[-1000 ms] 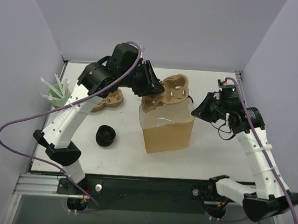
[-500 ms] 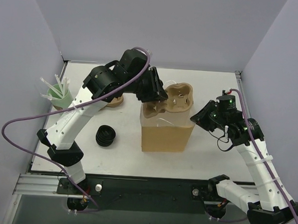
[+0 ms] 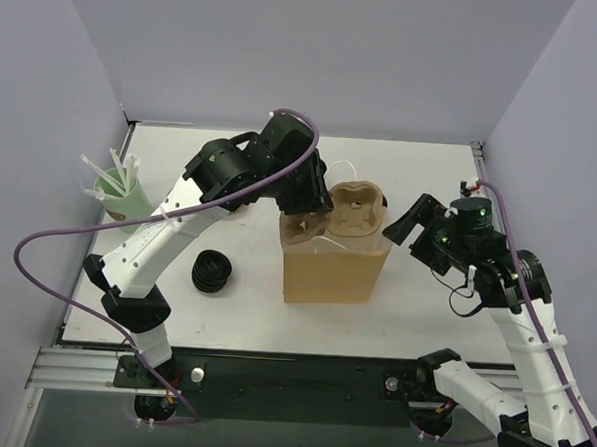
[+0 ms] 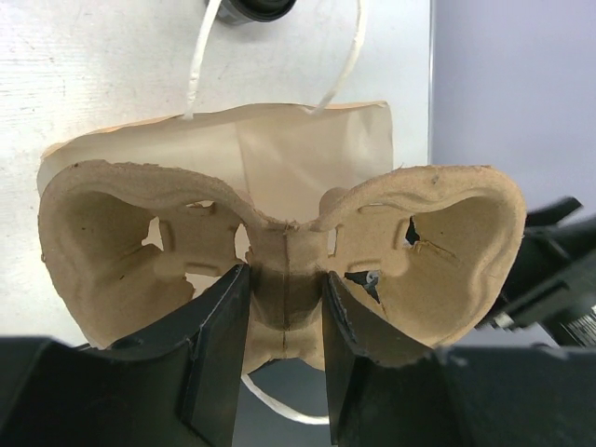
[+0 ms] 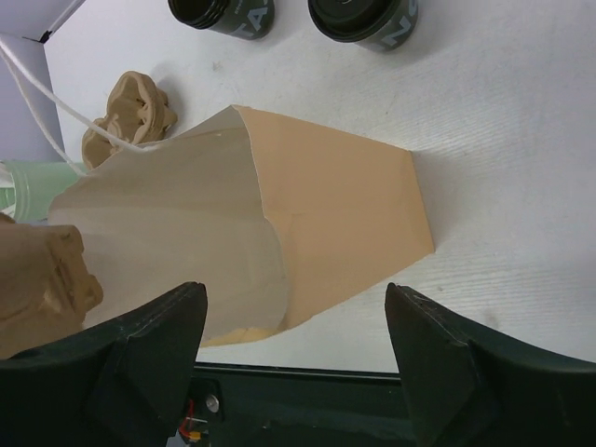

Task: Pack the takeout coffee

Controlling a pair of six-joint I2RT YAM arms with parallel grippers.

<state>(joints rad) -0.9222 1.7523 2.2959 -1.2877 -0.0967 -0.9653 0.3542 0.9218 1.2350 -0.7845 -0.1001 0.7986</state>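
Pulp carrier (image 3: 346, 208) moved over bag (image 3: 333, 270), left end effector (image 4: 284, 291) pinching it | right end effector (image 5: 293, 312) popped wide | takeout coffee (image 5: 365, 19): small, black, lidded, top edge

You have bright, even overhead light. The brown paper bag (image 3: 333, 273) throws only a faint, soft shadow on the white table (image 3: 244, 316) just beside it. Everything around the bag except the moving right gripper looks sharp.

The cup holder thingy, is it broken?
It doesn't look broken. The cup holder pinched in the left gripper has smooth, whole-looking edges, even along its lower right rim in the left wrist view, and a crease runs down its middle.
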